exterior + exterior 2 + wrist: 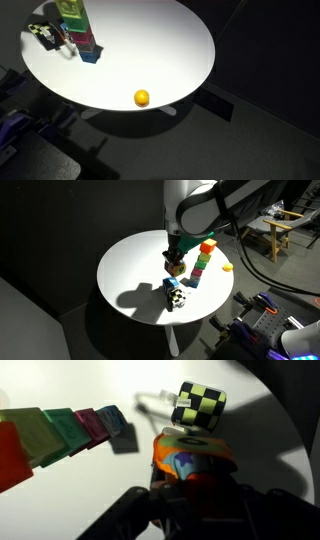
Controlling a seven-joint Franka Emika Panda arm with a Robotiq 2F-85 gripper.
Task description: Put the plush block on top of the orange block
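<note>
- Plush block (190,455), orange with coloured patches, is near the middle of the round table (125,270).
- The gripper (192,482) is clenched on it from above, one jaw on either side.
- Whether it touches the tabletop, I cannot tell.
- A checkered cube (200,405) lies just beside it, apart, toward the table's edge.
- A tower (203,262) of coloured blocks stands near the gripper, with the orange block (207,247) on top.
- A yellow ball (142,97) lies at the table's edge, well apart.
</note>
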